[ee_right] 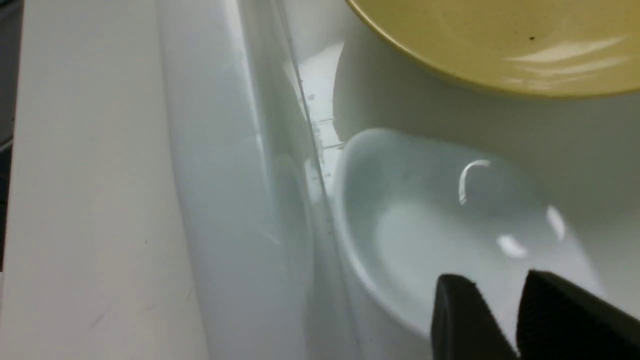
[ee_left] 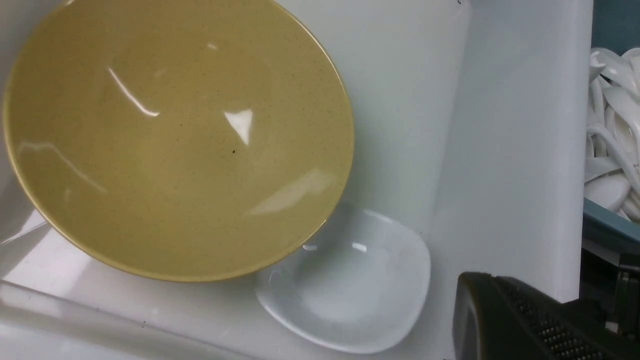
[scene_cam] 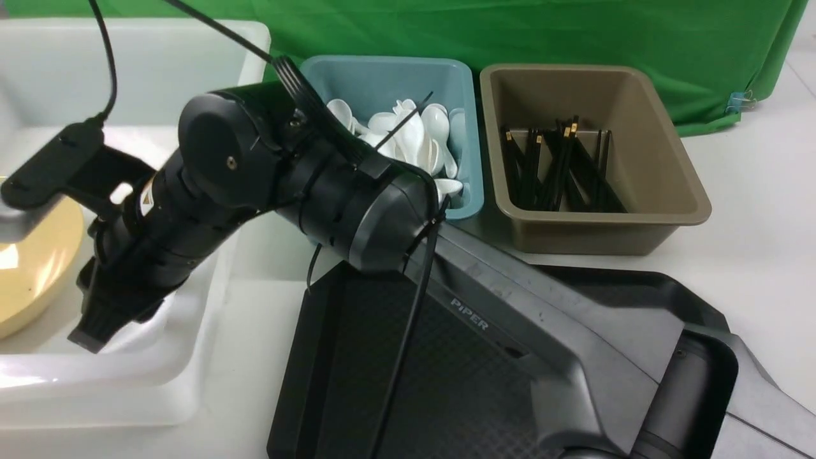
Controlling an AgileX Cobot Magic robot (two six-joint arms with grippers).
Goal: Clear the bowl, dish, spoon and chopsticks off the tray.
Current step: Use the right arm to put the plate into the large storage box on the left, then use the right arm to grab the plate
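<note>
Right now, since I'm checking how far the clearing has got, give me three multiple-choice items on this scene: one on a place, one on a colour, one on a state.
1. Where does the white dish lie? A in the white tub beside the yellow bowl; B on the floor; C hanging in mid-air.
2. What colour is the bin holding the chopsticks? A teal; B white; C brown.
3. How do the right fingers stand? A apart above the dish; B clamped on a cup; C out of sight.
Answers: 1 A, both wrist views show it on the tub floor by the bowl. 2 C, the front view shows black sticks in a brown bin. 3 A, a gap shows between them.
</note>
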